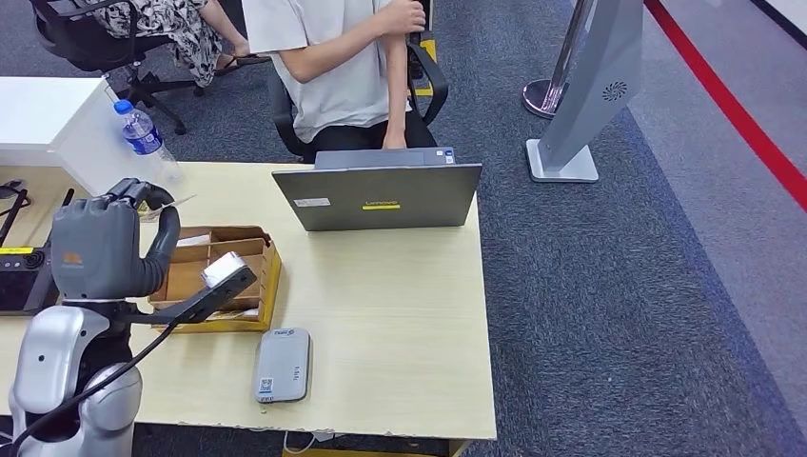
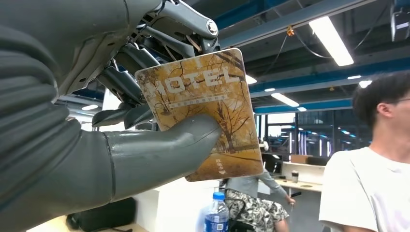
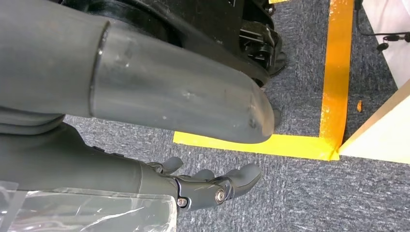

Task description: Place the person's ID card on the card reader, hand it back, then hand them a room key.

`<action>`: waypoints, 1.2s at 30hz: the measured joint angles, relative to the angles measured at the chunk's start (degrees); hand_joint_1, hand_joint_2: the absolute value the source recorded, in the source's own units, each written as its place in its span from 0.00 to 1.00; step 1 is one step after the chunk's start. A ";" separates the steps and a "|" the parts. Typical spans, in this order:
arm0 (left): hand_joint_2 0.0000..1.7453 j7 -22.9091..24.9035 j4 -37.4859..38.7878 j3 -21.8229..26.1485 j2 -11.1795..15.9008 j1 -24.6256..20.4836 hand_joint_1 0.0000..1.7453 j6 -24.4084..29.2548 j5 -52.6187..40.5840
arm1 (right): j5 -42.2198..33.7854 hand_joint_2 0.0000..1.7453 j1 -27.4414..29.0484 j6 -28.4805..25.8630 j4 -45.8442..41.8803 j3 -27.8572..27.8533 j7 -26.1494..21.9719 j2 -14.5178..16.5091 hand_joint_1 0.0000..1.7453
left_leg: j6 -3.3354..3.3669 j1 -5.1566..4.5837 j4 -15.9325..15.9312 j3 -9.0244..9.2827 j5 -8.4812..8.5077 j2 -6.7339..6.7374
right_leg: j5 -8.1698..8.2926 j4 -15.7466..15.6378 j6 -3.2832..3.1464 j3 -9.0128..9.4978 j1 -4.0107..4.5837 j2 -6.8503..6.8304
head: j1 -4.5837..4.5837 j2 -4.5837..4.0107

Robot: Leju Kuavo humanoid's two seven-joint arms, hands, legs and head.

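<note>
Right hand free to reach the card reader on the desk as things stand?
Probably yes, but not at once. The right hand hangs by the floor, fingers apart, holding nothing. The card reader lies near the desk's front edge with nothing on it; the arm must first lift past that edge.

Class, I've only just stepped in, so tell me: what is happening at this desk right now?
The robot's left hand is raised and holds a hotel key card pinched between thumb and fingers. A person in a white T-shirt sits across the desk behind a laptop, not reaching for it yet. The grey card reader lies near the desk's front edge with nothing on it. The right hand hangs by the floor, holding nothing.
</note>
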 joint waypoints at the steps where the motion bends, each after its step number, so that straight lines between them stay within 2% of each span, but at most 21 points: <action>1: 1.00 -0.24 -0.29 -0.80 0.31 0.68 1.00 0.24 -0.03 | -0.14 0.00 0.03 -0.05 0.00 -0.01 -0.05 0.00 0.00 | 0.00 0.00 0.00 0.01 0.00 0.01 | 0.00 0.00 0.00 0.00 0.00 0.01 | -0.01 0.00; 4: 1.00 -0.25 -0.91 -5.12 2.03 4.29 1.00 1.95 -1.20 | -0.64 0.00 0.13 -0.15 0.00 -0.05 -0.23 0.00 0.00 | 0.00 0.00 0.00 0.02 -0.01 0.03 | 0.00 0.00 0.00 0.00 0.00 0.03 | -0.02 0.01; 9: 1.00 2.46 1.04 -13.92 5.10 10.30 1.00 4.22 -3.15 | -0.61 0.00 0.11 -0.02 0.00 -0.16 -0.25 -0.02 0.00 | 0.06 -0.04 0.00 -0.02 -0.06 0.02 | -0.06 0.00 0.06 -0.03 0.00 0.03 | -0.01 0.01; 16: 1.00 3.71 9.21 -20.07 5.77 13.85 1.00 4.11 -3.43 | 0.14 0.00 0.01 0.37 0.00 -0.16 -0.05 -0.11 0.00 | 0.06 -0.06 0.00 -0.02 -0.07 0.02 | -0.05 0.00 0.07 -0.02 -0.01 0.02 | -0.01 0.01; 26: 1.00 4.20 14.91 -23.87 5.73 14.46 1.00 2.91 -3.28 | 0.50 0.00 -0.19 0.62 -0.02 -0.16 0.10 -0.26 0.00 | 0.07 -0.05 0.00 -0.03 -0.07 0.00 | -0.05 0.00 0.07 -0.01 -0.01 0.00 | -0.01 0.01; 36: 1.00 13.47 20.54 -25.23 5.77 16.48 1.00 -1.27 -3.31 | 1.51 0.00 -0.65 0.81 -0.02 -0.16 0.99 -0.31 0.00 | 0.07 -0.06 -0.01 -0.01 -0.08 -0.03 | -0.06 0.00 0.07 0.04 -0.01 -0.04 | 0.02 0.01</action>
